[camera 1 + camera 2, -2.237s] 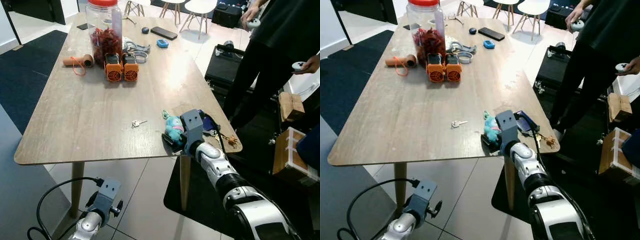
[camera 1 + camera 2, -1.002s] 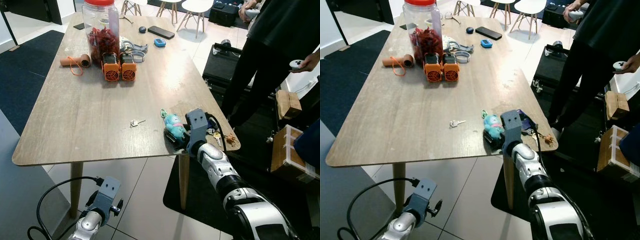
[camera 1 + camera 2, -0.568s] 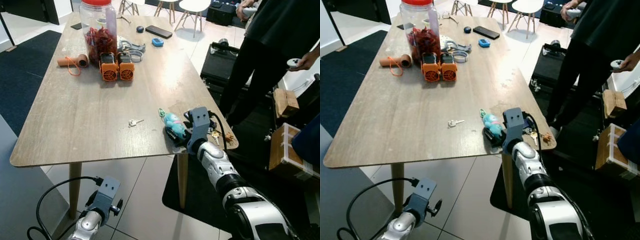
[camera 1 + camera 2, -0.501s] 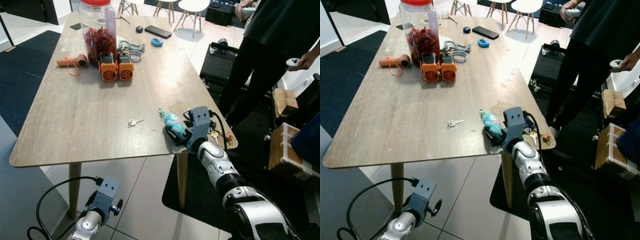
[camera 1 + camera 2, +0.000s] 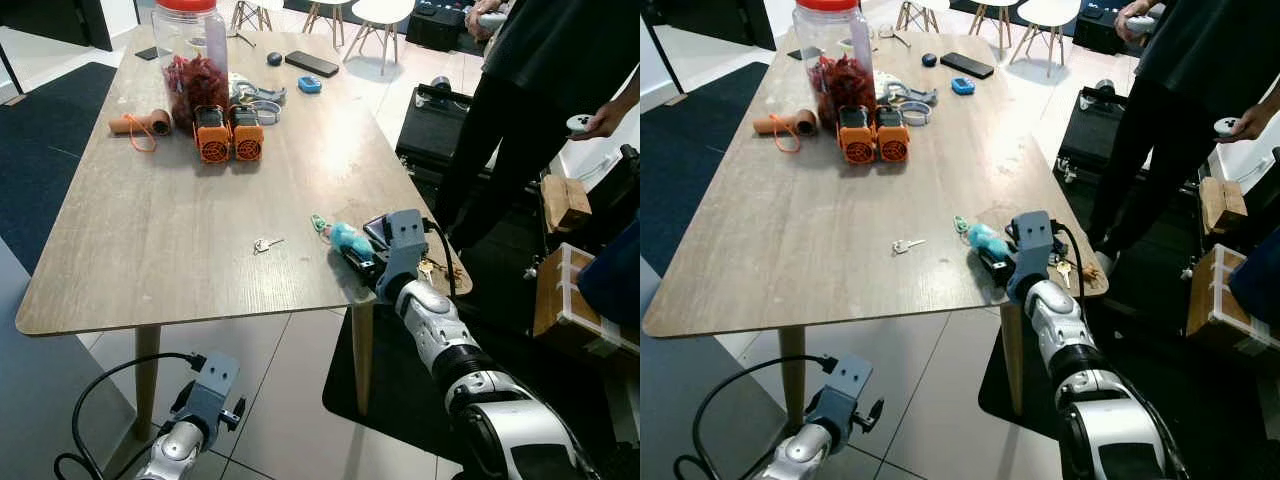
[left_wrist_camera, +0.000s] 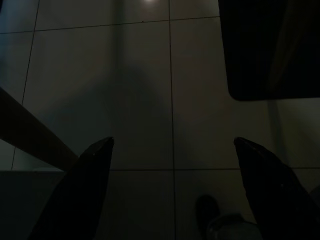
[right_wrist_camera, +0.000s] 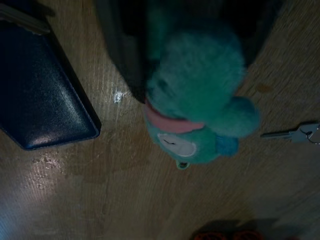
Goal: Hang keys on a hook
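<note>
The right gripper (image 5: 352,258) is closed on a teal plush keychain (image 7: 197,107) near the table's (image 5: 170,230) right front corner. The fingertips are hidden behind the plush. A small silver key (image 5: 263,243) lies apart. The left gripper (image 6: 172,165) is spread open above the floor.

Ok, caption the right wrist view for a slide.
Right tool at a teal plush keychain on the wooden table, beside a dark blue case.

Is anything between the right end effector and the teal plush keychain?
No. The right end effector is already at the teal plush keychain near the table's right edge, its fingers on either side of it. The single loose key lies apart, further left.
</note>
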Available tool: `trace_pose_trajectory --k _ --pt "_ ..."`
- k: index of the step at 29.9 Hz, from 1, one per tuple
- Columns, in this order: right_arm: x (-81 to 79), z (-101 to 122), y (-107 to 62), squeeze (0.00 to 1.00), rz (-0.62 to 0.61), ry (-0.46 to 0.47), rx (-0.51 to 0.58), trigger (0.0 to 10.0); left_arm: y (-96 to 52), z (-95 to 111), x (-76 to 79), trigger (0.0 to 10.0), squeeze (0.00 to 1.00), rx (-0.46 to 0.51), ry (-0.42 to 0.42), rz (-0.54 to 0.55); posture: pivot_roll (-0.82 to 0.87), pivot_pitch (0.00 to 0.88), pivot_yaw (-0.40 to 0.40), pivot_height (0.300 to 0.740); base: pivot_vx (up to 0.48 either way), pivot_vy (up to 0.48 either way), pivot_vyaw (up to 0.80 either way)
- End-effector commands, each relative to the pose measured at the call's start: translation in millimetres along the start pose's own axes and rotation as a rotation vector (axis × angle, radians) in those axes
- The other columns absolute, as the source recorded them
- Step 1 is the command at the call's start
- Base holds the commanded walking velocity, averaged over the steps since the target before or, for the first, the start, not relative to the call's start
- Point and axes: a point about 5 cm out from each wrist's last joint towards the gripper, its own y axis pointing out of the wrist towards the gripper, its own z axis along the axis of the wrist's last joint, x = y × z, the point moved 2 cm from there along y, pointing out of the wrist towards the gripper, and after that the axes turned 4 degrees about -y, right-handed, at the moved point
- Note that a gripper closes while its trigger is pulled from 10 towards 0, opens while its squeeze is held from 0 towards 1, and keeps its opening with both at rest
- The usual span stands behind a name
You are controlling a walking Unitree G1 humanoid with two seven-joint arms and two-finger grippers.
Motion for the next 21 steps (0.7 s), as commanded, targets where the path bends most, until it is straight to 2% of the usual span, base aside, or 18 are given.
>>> trace_pose_trajectory --k 1,19,20,21 --pt "0.9 1 0.7 0.00 0.000 0.014 -0.004 0.0 1.6 1 4.6 10.0 0.00 -0.005 -0.016 -0.006 0.08 0.038 -0.129 0.740 0.000 0.000 0.00" --pt "6.4 6 0.0 0.00 -0.022 0.015 0.025 0.0 1.9 1 3.8 10.0 0.00 -0.009 -0.015 -0.006 0.09 0.039 -0.116 0.740 0.000 0.000 0.00" --pt "8.3 8 -0.1 0.00 -0.032 0.011 0.032 0.0 1.9 1 3.3 10.0 0.00 -0.009 -0.014 -0.006 0.09 0.039 -0.116 0.740 0.000 0.000 0.00" --pt "23.4 20 -3.0 0.00 -0.101 0.014 0.087 0.0 1.9 2 1.7 10.0 0.00 -0.005 -0.014 -0.001 0.09 0.038 -0.115 0.740 0.000 0.000 0.00"
